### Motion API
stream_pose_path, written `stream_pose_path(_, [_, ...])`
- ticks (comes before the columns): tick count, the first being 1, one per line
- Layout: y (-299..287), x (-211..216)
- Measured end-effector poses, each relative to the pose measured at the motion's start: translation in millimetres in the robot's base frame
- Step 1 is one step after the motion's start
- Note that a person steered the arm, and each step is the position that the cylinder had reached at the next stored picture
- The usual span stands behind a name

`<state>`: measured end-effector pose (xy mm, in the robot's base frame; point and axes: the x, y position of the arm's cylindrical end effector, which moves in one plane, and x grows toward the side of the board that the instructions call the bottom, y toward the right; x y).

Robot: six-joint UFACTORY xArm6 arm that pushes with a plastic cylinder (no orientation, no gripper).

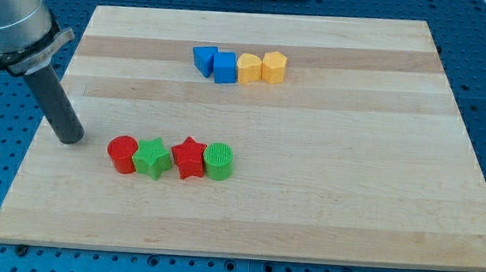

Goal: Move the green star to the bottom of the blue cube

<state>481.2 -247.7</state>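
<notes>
- Green star [151, 158]: second in a row of four near the view's bottom left, touching a red cylinder [122, 154] on its left and touching or just short of a red star [189, 157] on its right; green cylinder [219, 161] at the row's right end.
- Blue cube [225, 67]: in a second row near the view's top, between a blue wedge-like block [204, 59] and two yellow blocks [248, 69] [274, 66] whose shapes stay hard to read.
- Tip [70, 138]: down on the wooden board [324, 202], left of the red cylinder and clear of it; nothing held, nothing touched, being a bare rod.
- Handling, as a guess: small, light, rigid plastic; likely to slide easily on smooth wood and to spin when pushed off-centre, since the points give an uneven face.
- Contact spot, as a guess: low side of the star, in the notch between two points, pushing toward the view's top right.
- Risk: tight neighbours on both sides, so easily dragged along; cleaner to nudge the star out of the row first.
</notes>
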Motion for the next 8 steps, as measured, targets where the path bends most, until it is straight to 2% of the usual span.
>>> stream_pose_path(1, [0.0,0.0])
stream_pose_path(3, [0.0,66.5])
stream_pose_path(4, [0.0,66.5])
stream_pose_path(5, [34.4,81.3])
stream_pose_path(6, [92.6,81.1])
stream_pose_path(8, [94.3,81.1])
